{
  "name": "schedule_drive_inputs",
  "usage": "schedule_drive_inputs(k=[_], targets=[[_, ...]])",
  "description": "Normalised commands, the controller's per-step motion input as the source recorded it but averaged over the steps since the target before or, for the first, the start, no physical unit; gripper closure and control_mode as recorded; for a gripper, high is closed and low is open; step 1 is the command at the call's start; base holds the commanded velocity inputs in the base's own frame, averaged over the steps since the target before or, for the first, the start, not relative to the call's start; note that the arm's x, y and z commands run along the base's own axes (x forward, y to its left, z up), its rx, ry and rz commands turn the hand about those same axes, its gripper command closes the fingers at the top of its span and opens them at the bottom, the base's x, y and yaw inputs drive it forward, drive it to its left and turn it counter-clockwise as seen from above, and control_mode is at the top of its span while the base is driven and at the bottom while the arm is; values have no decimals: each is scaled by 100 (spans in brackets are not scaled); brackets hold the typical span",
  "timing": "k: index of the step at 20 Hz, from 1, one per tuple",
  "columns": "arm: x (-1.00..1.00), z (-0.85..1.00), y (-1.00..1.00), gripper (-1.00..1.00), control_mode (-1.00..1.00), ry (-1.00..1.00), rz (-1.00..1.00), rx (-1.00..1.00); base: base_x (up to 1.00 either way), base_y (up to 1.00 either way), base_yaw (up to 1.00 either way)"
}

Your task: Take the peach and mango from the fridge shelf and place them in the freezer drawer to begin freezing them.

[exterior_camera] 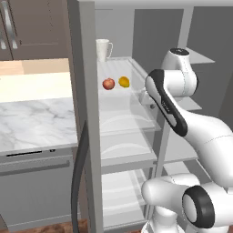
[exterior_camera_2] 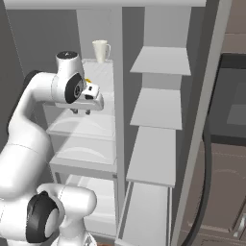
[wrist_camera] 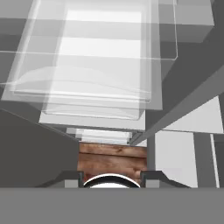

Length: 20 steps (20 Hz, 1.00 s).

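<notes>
The peach (exterior_camera: 108, 83) and mango (exterior_camera: 124, 82) sit side by side on the shelf (exterior_camera: 132, 68) near the mug (exterior_camera: 103, 48), and the claw (exterior_camera_2: 82, 111), empty and spread, could bump one fruit and roll it away.

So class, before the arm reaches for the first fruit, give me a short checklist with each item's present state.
1. Fridge door open: ok.
2. Peach and mango both on the fridge shelf, side by side: ok.
3. Gripper holds nothing: ok.
4. Jaws open wide enough: ok.
5. Gripper close to the fruit: not ok, it hangs in front of the shelf.
6. White mug behind the fruit, out of the path: ok.
</notes>
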Motion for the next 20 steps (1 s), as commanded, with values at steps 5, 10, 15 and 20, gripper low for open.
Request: schedule_drive_inputs(k=[5, 10, 15, 20], targets=[[-19, 0, 0, -100, -100, -5, 0, -2, 0, 0, 0], [-4, 38, 23, -100, -100, -20, -1, 4, 0, 0, 0], [15, 30, 45, -100, -100, -14, -6, 8, 0, 0, 0], [67, 7, 23, -100, -100, -13, -9, 3, 0, 0, 0]])
